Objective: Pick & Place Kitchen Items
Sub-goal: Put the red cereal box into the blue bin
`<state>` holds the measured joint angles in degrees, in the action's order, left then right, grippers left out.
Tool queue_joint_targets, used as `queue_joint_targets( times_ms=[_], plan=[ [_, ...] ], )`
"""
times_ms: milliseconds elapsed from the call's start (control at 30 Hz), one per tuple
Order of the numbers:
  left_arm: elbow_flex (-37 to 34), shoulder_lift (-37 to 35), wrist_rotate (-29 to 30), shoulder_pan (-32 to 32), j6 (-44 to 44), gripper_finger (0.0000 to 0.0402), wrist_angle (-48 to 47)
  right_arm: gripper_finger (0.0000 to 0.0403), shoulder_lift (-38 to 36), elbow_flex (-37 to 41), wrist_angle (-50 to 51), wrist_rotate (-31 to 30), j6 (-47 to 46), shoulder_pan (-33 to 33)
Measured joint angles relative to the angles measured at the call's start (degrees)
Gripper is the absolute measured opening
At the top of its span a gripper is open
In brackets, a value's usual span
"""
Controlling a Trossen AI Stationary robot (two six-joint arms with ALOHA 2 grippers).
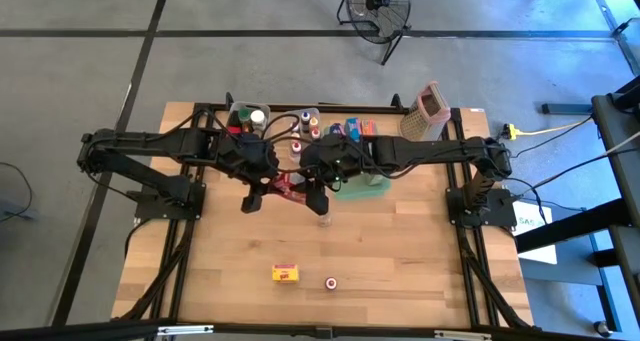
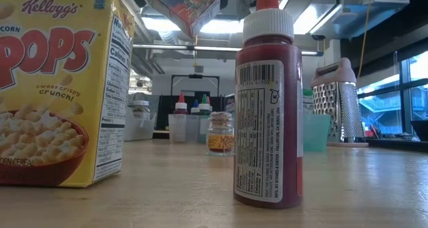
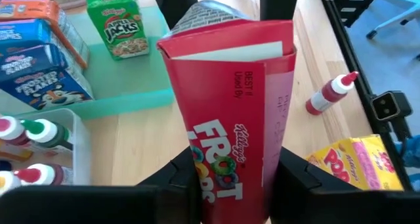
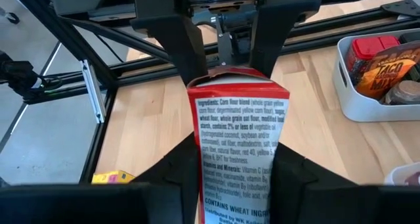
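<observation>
Red Kellogg's Froot Loops carton [image 3: 230,125] — left gripper [image 3: 226,178] and right gripper [image 4: 230,171] jaws both clamping it; Corn Pops box [image 2: 60,87] nearby.

A wooden table [image 1: 400,251] carries everything. Toward its front edge sit a yellow carton [image 1: 286,273] and, just beside it, a red bottle [image 1: 330,282]. A small jar [image 1: 324,220] stands near the middle. Along the back stand clear bins [image 1: 262,112], a green tray [image 1: 372,188] and a grater [image 1: 427,108].
</observation>
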<state>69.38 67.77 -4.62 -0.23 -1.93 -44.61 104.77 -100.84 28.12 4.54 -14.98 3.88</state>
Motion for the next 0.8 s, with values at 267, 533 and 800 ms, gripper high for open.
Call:
queue_joint_targets(
  times_ms=[267,533,800],
  plan=[
    [0.00,0.00,2.77,-0.04,-0.07,0.0160,0.75,0.0126,0.00,-0.01,0.17,-0.13,-1.04,-0.07],
    [0.00,-0.04,5.14,-0.04,0.99,0.0237,1.13,0.0126,0.00,-0.02,0.68,0.00,-1.30,-0.06],
    [0.11,-1.99,6.22,0.11,4.69,0.0252,-2.37,0.0126,-4.31,-0.06,11.01,4.12,-10.84,-0.54]
  ],
)
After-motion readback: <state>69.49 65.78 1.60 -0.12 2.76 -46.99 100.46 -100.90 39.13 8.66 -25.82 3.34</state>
